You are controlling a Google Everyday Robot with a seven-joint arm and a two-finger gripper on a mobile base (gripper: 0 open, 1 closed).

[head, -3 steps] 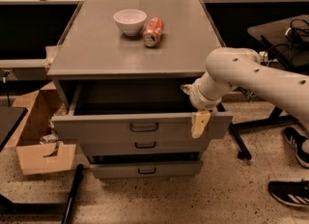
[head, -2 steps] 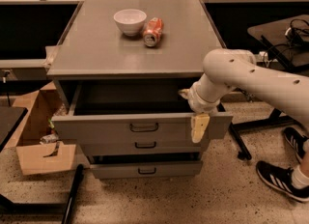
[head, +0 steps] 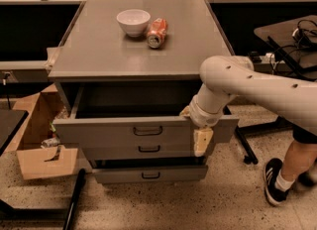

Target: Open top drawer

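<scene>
At the far left a cardboard box [head: 43, 142] sits open on the speckled floor, and a black pole [head: 74, 199] lies slanting just in front of it. Next comes the grey table [head: 99, 50], with three drawers stacked below its top. On the top, toward the back, a white bowl [head: 133, 22] stands upright. A red can [head: 157, 32] lies on its side just to the bowl's right, close to it or touching.

The top drawer [head: 119, 131] is directly under the table top and is pulled well out, so its dark inside shows. Its wide front stands further forward than the middle drawer [head: 124, 150] and the bottom drawer [head: 168, 173] below it. A dark wire handle [head: 147, 131] sits at the centre of the front, untouched.

The gripper [head: 198, 135] is at the right end of the top drawer's front, at its upper edge. Its pale fingers [head: 202, 141] straddle that edge, still wide open: one hangs down the outer face, and the other is mostly hidden on the inner side. The white arm [head: 257, 87] reaches in from the right, bending down to the drawer.

Beyond it a black desk [head: 277, 28] carries cables. A person's bare leg [head: 297, 157] and dark shoe [head: 273, 187] stand on the floor at the far right.
</scene>
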